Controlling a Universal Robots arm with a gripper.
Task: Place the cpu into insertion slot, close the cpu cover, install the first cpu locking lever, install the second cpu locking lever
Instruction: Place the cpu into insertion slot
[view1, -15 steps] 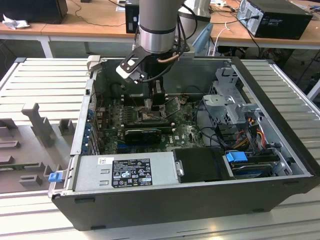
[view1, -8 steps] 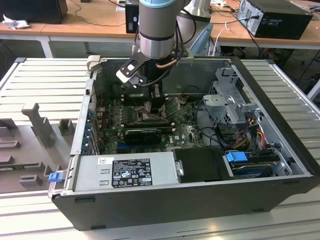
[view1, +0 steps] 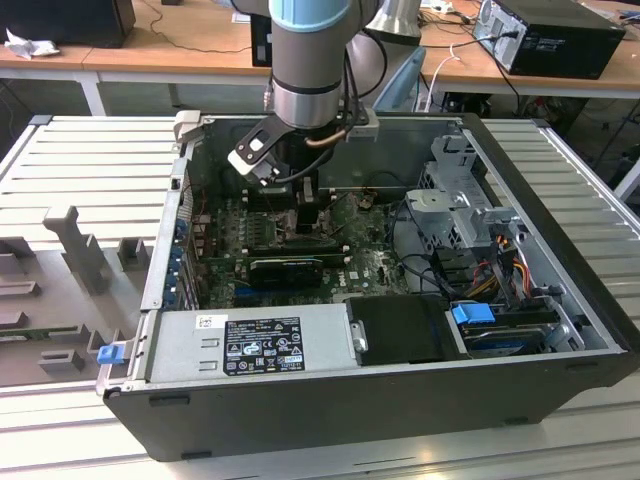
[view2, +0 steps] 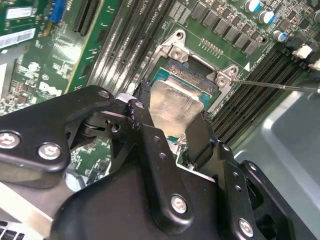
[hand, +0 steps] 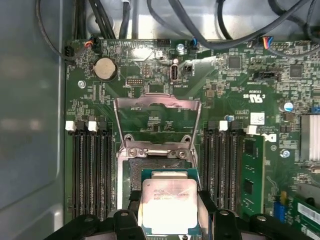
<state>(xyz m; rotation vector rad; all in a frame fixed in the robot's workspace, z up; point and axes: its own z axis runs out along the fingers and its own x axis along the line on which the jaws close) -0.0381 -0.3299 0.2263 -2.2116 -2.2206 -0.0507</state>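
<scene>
Your hand (view2: 172, 122) grips the cpu (hand: 169, 202) by two opposite edges, level and right over the insertion slot (hand: 134, 175); the cpu cover (hand: 157, 104) lies flipped open just beyond that slot.

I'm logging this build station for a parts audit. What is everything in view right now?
computer case: one, black, lying open
motherboard: one, green, inside case
insertion slot: one, black, mid-board
cpu cover: one, silver, hinged open
memory slots: several, black, flanking the slot
coin battery: one, silver, on board
cpu: one, silver-grey, between tool fingers, at the slot
tool: one, black, shut on cpu
arm: one, grey and blue, reaching into case
</scene>
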